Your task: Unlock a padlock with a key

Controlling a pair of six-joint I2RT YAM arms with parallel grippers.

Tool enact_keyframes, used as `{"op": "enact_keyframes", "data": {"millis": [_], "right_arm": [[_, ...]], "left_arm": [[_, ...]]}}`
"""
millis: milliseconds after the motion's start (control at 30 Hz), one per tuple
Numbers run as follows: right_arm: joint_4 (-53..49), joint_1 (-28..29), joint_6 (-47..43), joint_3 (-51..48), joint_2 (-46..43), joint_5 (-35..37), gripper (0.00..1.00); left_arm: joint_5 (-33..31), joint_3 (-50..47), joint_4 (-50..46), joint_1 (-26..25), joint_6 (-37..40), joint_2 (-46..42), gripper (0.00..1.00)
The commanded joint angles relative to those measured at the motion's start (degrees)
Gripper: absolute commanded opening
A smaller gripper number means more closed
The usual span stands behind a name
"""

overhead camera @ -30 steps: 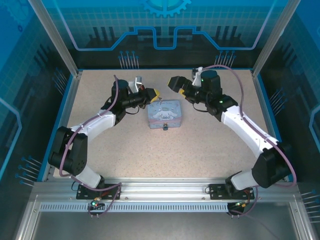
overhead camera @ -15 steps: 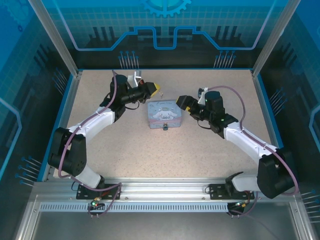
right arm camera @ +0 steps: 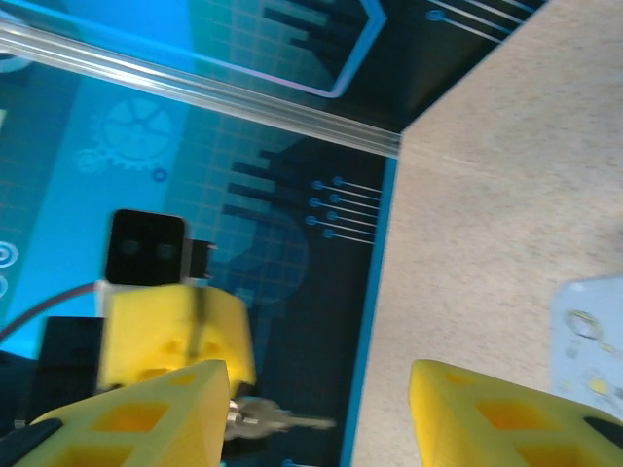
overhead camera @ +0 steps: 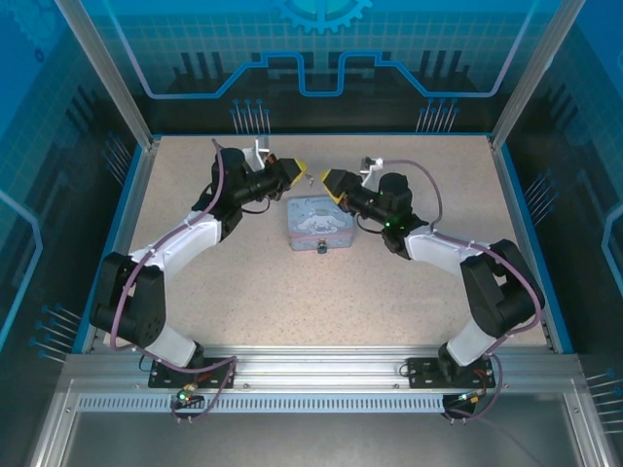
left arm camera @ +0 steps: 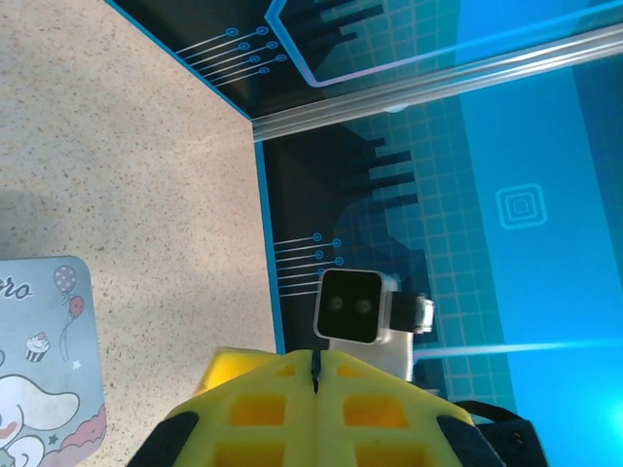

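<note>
- Progress, done: the key [right arm camera: 277, 421] is off the table [overhead camera: 409, 292] and clenched in my left gripper [overhead camera: 295, 173]. Its blade juts out past those fingertips.
- Progress, left: the padlock [overhead camera: 321, 247] sits at the near wall of the tin [overhead camera: 316, 219], below both pairs of jaws, on the side toward my bases and well apart from them. No key is in it, so I judge that inserting and turning are both not yet done.
- Right gripper [overhead camera: 331, 181]: the jaws stand apart and grasp nothing. The key's blade is still short of them, in the open space between the two grippers.
- Pose: both arms reach forward and bend inward, with the wrists raised over the tin's far edge. The two sets of fingertips face each other, almost meeting.
- Reading: I judge this a transfer or re-grip of the key between my two grippers, made before any approach to the padlock.
</note>
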Motion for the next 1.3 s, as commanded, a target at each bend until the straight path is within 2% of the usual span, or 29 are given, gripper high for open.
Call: {"op": "enact_keyframes", "data": {"millis": [0, 167, 600, 800, 1067, 1267], "right_arm": [[7.36, 1.09, 2.1, 2.66, 1.4, 0.49, 0.49], [9.52, 1.99, 3.24, 4.1, 3.45, 0.6, 0.4], [10.64, 3.9, 4.13, 4.76, 5.8, 0.38, 0.33], [11.2, 4.26, 4.38, 3.75, 5.83, 0.2, 0.27], [11.47, 4.35, 4.74, 3.37, 5.8, -0.15, 0.25], [11.5, 4.33, 5.08, 3.17, 6.05, -0.23, 0.19]], "left_arm": [[-1.87, -1.38, 2.28, -0.19, -0.93, -1.69, 0.0], [-2.44, -1.87, 2.94, -0.26, -1.43, -1.55, 0.0], [-3.42, -1.69, 3.91, -0.37, -1.66, -1.03, 0.0], [-3.66, -1.87, 3.92, -0.37, -1.49, -0.86, 0.0], [-3.88, -1.96, 3.64, -0.37, -1.08, -0.7, 0.0], [-4.14, -1.9, 3.26, -0.37, -0.4, -0.66, 0.0]]}}
